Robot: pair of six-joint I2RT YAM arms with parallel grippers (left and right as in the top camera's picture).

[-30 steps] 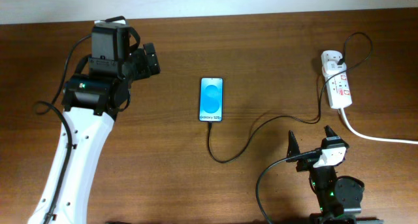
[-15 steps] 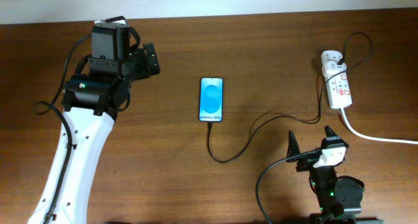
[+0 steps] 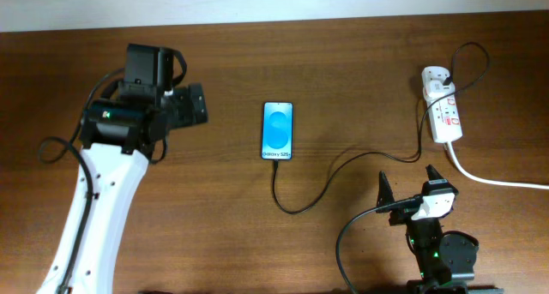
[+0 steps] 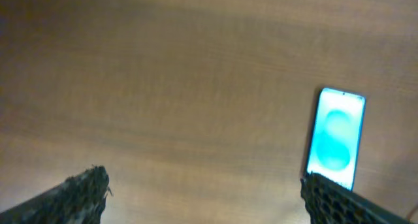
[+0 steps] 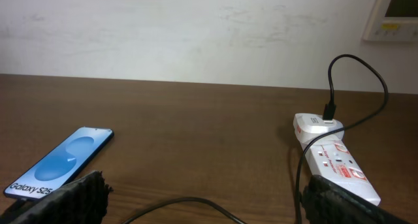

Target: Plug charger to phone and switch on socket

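The phone (image 3: 278, 130) lies flat mid-table with its blue screen lit; it also shows in the left wrist view (image 4: 336, 138) and the right wrist view (image 5: 59, 162). The thin black charger cable (image 3: 343, 170) runs from the phone's near end in a loop to the white adapter on the socket (image 3: 443, 112), also seen in the right wrist view (image 5: 339, 165). My left gripper (image 3: 196, 105) is open and empty, above the table left of the phone (image 4: 204, 196). My right gripper (image 3: 410, 184) is open and empty, near the front right (image 5: 206, 201).
The socket's thick white cord (image 3: 497, 181) runs off the right edge. A white wall and a wall panel (image 5: 392, 14) stand behind the table. Bare wood lies between the left gripper and the phone.
My left arm has shifted slightly, the gripper moving a little toward the near side and turning. The right arm, phone and cable have not moved.
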